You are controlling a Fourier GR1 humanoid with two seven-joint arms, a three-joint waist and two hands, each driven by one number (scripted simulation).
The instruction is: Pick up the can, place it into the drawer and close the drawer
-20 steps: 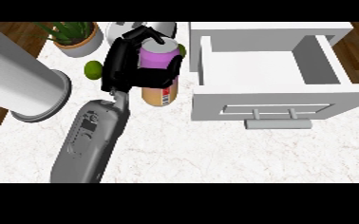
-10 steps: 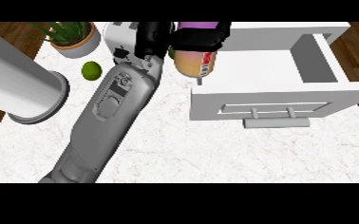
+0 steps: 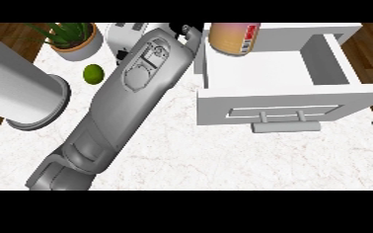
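Over open drawer (image 3: 277,74), can (image 3: 235,37) hangs near back-left corner; hand mostly out of view, fingers' state unreadable. Risk: can clips left wall, tips on release.

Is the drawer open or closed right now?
Open. The drawer is pulled out from its place, so its white inside shows, with the can at its back left corner.

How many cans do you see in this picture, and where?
1. The can is at the top of the view, above the back-left part of the open drawer, right of the grey forearm. The forearm may hide other things behind it.
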